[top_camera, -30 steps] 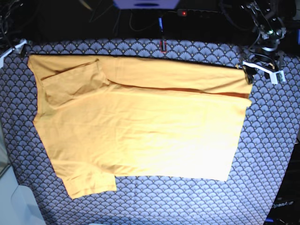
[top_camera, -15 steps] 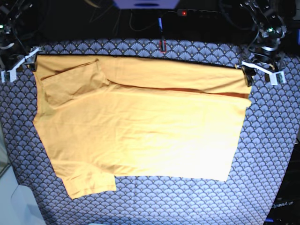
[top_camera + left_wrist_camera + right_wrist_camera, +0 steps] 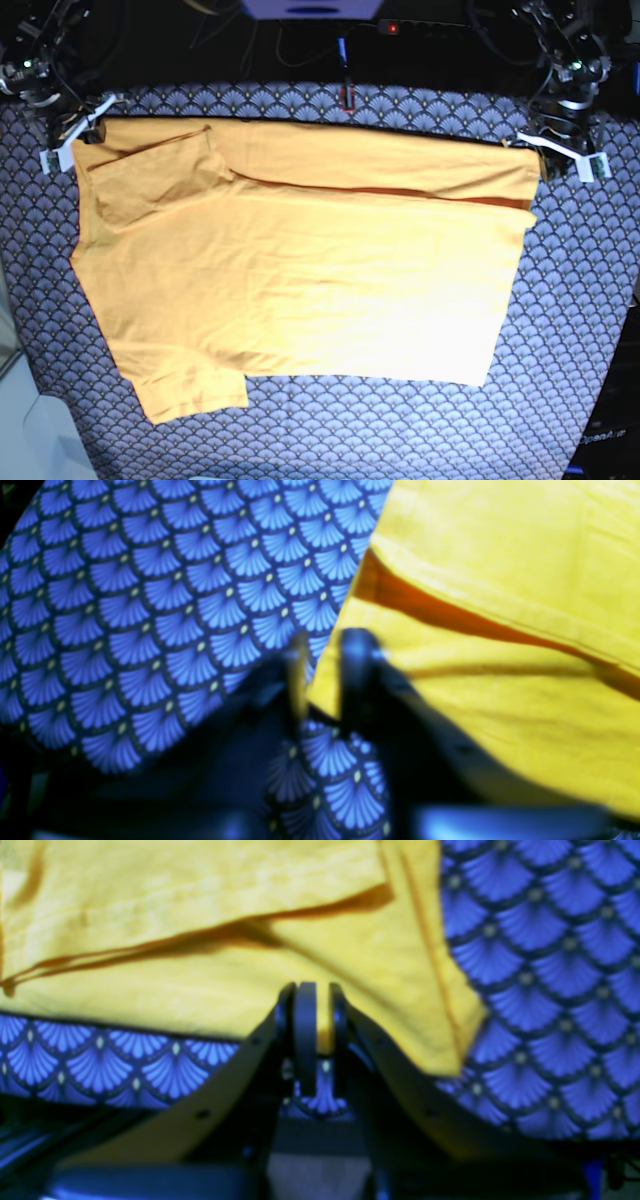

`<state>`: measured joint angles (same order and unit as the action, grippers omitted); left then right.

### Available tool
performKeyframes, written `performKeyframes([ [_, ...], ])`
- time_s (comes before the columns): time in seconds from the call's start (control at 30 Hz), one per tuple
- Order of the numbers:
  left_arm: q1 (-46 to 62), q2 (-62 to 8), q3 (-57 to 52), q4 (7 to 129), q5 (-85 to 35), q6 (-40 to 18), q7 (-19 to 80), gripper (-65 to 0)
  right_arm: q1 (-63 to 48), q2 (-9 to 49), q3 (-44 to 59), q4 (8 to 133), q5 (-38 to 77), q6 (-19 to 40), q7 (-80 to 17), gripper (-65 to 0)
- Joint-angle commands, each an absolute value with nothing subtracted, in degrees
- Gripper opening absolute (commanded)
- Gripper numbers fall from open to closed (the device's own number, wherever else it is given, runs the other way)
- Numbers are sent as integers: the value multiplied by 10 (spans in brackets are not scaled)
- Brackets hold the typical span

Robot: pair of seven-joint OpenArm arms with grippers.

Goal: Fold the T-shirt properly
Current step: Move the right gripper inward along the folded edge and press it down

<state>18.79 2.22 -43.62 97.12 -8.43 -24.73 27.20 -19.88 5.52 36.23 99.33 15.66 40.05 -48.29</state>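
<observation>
The yellow-orange T-shirt (image 3: 300,280) lies spread on the table, its far edge folded down in a long strip and one sleeve folded in at the far left. My right gripper (image 3: 82,130) sits at the shirt's far-left corner. In the right wrist view the right gripper (image 3: 322,1012) is shut on the T-shirt (image 3: 200,890), a sliver of yellow cloth between its fingers. My left gripper (image 3: 540,150) is at the far-right corner. The left wrist view shows the left gripper (image 3: 325,665) closing on the edge of the T-shirt (image 3: 500,555).
The blue-grey scallop-patterned tablecloth (image 3: 400,430) covers the table around the shirt. Black cables and a power strip with a red light (image 3: 390,27) lie behind the far edge. A small red and black object (image 3: 348,96) sits at the far middle edge.
My right gripper moved in from the left to the shirt's far-left corner and closed on it. My left gripper is closing on the far-right corner. The shirt has barely shifted.
</observation>
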Motion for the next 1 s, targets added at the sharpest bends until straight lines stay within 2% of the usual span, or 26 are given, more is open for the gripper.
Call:
performKeyframes([
  [0.0, 185, 17, -436, 982, -90, -247, 261, -650, -196, 61, 358, 996, 165, 400, -469, -625],
  [0.27, 178, 17, -436, 985, -89, -246, 262, -650, -186, 61, 317, 995, 165, 400, -473, -625],
  [0.6, 177, 17, -436, 981, -89, -246, 262, -650, -168, 61, 313, 989, 165, 400, -473, -625],
  [0.97, 177, 16, -436, 981, -89, -246, 262, -650, -152, 65, 298, 929, 165, 400, -467, -625],
])
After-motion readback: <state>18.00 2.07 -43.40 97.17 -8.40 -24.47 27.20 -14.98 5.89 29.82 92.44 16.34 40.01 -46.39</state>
